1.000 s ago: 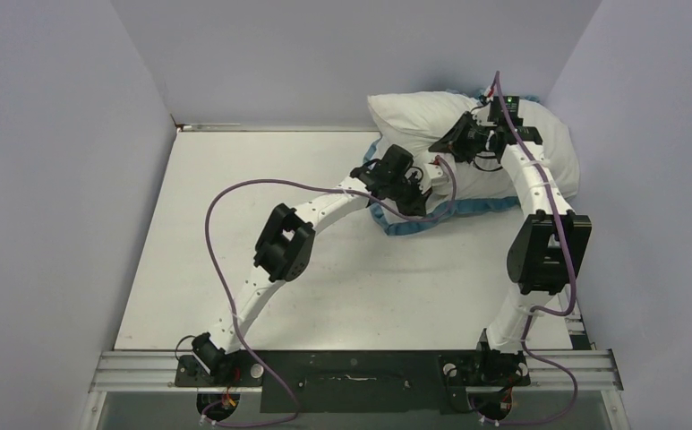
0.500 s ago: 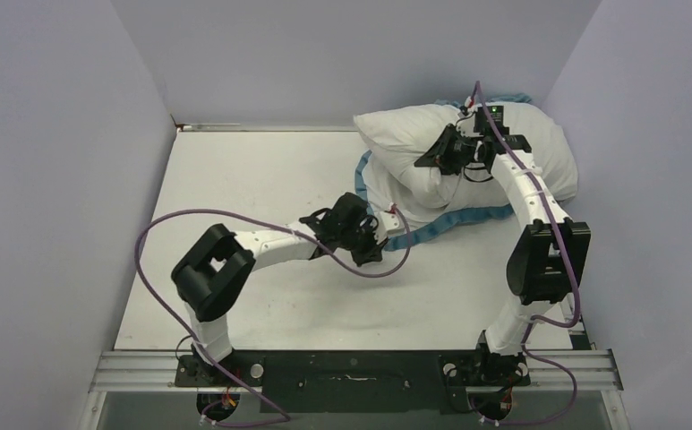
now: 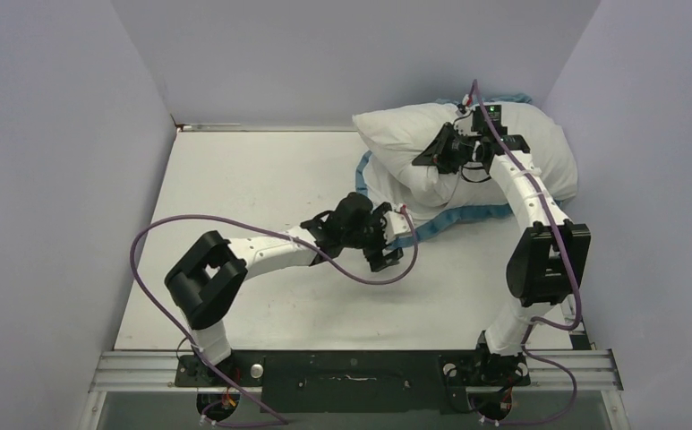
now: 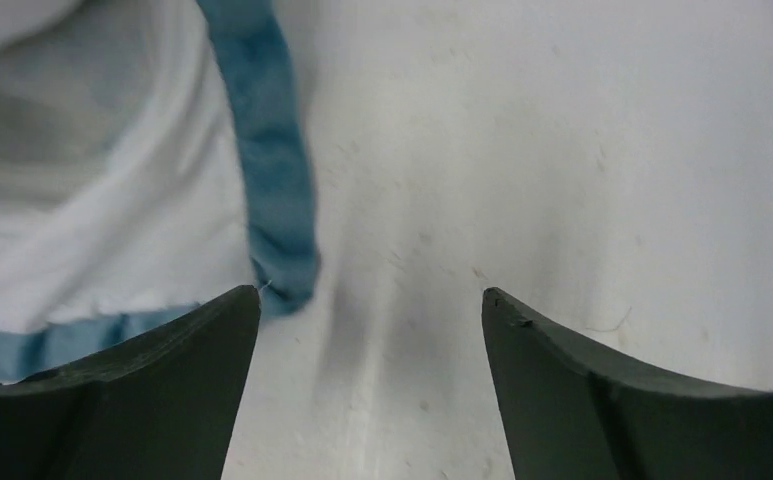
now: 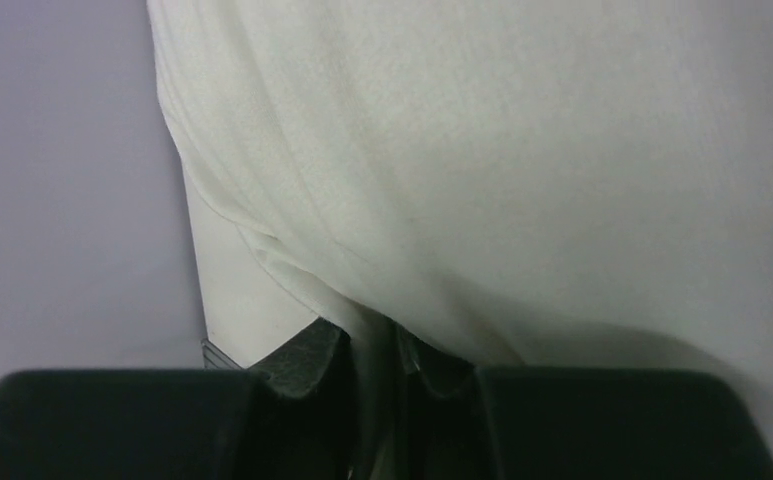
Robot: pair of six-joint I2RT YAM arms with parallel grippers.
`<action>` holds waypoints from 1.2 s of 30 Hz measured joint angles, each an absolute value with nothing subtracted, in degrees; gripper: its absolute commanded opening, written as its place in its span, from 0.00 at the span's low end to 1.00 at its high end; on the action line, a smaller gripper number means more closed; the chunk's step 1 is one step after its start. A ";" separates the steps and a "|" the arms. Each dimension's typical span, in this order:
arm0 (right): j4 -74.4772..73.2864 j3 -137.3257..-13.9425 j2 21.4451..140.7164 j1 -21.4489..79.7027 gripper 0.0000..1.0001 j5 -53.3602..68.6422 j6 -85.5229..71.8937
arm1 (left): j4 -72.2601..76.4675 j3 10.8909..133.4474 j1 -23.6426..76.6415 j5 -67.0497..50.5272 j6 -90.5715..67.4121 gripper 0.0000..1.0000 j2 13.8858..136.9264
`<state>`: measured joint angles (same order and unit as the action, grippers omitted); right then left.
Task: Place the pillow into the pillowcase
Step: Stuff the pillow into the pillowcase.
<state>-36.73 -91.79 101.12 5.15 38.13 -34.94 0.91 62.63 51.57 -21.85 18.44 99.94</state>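
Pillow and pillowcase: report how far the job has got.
Done: the pillow lies on the pillowcase, mostly uncovered. In hand: right gripper shut on the pillow's fabric; left gripper open, empty, beside the blue edge. Left: opening the case and pushing the pillow inside.

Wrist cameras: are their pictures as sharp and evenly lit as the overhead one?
Top external: even light, sharp, soft shadows on the table. Left wrist: the pillowcase edge and dark fingers look soft. Right wrist: the pillow fabric is fairly sharp, fingers blurred and in shadow.
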 measured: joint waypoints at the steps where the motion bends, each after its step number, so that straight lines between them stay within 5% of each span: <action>1: -36.25 -91.79 100.92 4.51 0.05 38.83 -35.81 | 2.90 63.99 51.33 -21.43 18.65 0.88 100.82; 4: -34.59 -91.81 99.96 3.01 0.05 40.51 -38.81 | 11.09 66.87 50.61 -20.05 18.76 0.96 104.25; 10: -30.24 -91.79 98.08 1.61 0.05 42.22 -44.31 | 19.51 73.97 49.84 -16.60 20.84 0.97 114.93; 26: -27.53 -91.81 97.80 -0.05 0.05 43.29 -48.25 | 15.14 101.43 48.14 -20.64 21.96 0.99 133.29; 32: -27.55 -93.32 97.80 -2.98 0.05 43.88 -49.87 | 1.85 112.64 47.53 -29.02 22.11 0.57 136.40; 36: -26.85 -93.97 97.80 -4.01 0.05 45.04 -51.22 | -4.69 118.13 47.81 -32.01 21.06 0.05 137.99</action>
<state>-26.85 -93.97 97.80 -4.01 45.04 -51.22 -4.69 118.13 47.81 -32.01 21.06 137.99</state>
